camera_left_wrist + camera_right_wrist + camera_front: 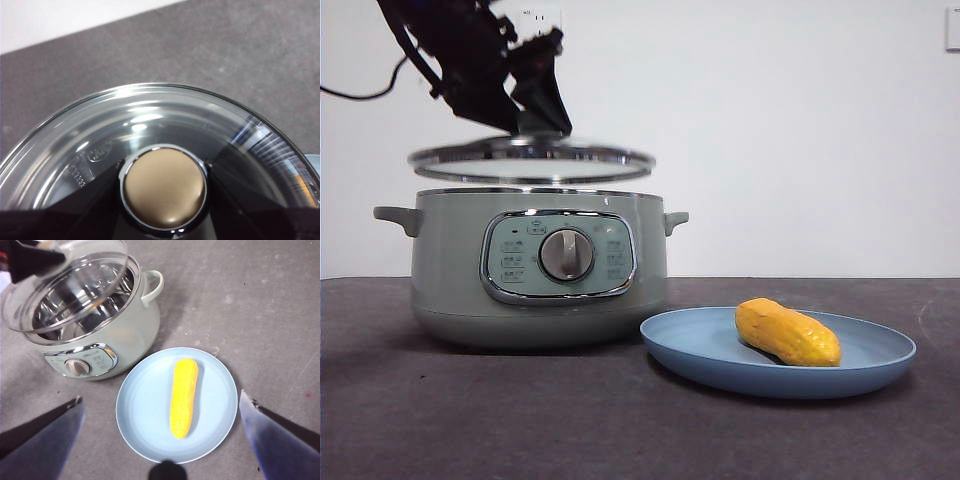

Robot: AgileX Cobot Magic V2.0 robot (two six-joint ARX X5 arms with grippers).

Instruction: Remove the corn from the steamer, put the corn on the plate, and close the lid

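Note:
The yellow corn [787, 332] [183, 396] lies on the light-blue plate [700, 345] [140, 410], to the right of the sage-green steamer [450, 270] [135, 325]. My left gripper [535, 120] [164, 187] is shut on the knob of the glass lid [532, 159] [100, 135] [65, 280], holding it level a little above the steamer's open rim. My right gripper [160, 405] stands open high above the plate with nothing between its jaws, and it does not show in the front view.
A dark grey table [520, 420] carries the steamer and the plate. A white wall rises behind it. A black cable [360, 92] runs off to the left behind the left arm.

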